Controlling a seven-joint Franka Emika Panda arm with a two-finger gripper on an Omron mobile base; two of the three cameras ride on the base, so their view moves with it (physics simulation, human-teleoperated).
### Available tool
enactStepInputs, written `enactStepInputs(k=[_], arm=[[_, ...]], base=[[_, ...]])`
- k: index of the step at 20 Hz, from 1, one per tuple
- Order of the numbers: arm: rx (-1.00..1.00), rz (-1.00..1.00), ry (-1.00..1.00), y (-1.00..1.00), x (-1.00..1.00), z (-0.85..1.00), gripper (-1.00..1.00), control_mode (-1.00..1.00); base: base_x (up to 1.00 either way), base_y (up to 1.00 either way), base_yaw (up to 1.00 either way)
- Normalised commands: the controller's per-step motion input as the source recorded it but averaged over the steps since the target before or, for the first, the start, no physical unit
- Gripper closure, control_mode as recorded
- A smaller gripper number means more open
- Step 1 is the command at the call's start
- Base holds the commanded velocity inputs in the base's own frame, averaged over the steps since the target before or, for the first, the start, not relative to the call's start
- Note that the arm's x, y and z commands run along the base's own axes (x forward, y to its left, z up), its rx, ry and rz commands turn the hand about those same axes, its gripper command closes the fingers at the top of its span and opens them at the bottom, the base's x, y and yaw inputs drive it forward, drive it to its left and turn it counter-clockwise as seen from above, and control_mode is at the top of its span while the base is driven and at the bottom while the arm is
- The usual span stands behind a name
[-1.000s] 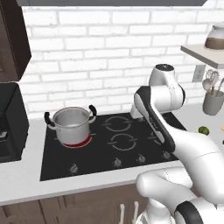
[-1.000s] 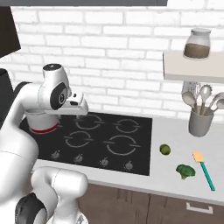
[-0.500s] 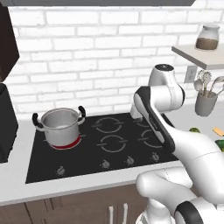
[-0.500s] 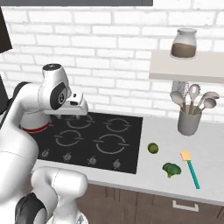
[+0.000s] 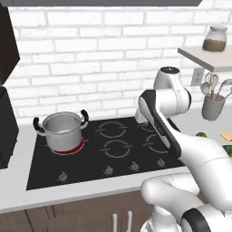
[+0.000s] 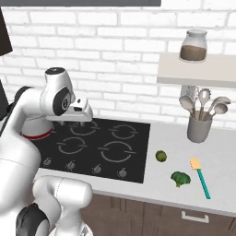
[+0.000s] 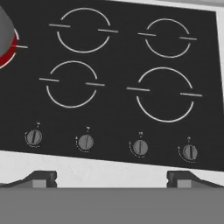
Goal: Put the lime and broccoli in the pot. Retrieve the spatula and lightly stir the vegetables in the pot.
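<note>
Lime (image 6: pixel 161 156) sits on the pale counter (image 6: pixel 184 152) just right of the black cooktop (image 6: pixel 99 147), broccoli (image 6: pixel 180 178) near it toward the front edge, teal-handled spatula (image 6: pixel 201 177) beside that. All three lie well apart from the steel pot (image 5: pixel 63 130), which stands on the red-glowing far-left burner (image 5: pixel 68 149).

Step in hand, by the look of it: approach for the first pick, w/ nothing yet in the pot as far as can be seen. Gripper (image 7: pixel 111 178) hovers above the cooktop's front edge near the knobs (image 7: pixel 85 141), fingers wide apart, holding nothing.

Next move calls for a swing right past the cooktop edge, then a descent onto the lime.

Room looks open over the burners. Tighter on the right: grey utensil cup (image 6: pixel 199 127) and shelf (image 6: pixel 198 69) w/ jar (image 6: pixel 192 45) stand behind the veg, and the counter's front edge is close to the broccoli.
</note>
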Motion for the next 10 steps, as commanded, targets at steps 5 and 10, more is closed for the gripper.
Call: enactStepInputs(k=[5, 10], arm=[[-0.09, -0.1, 0.03, -0.93, -0.1, -0.44, -1.0, -1.0], [-0.12, -0.29, 0.14, -1.0, -0.13, -0.48, -1.0, -1.0]], base=[[0.0, 0.0, 0.0], [0.0, 0.0, 0.0]])
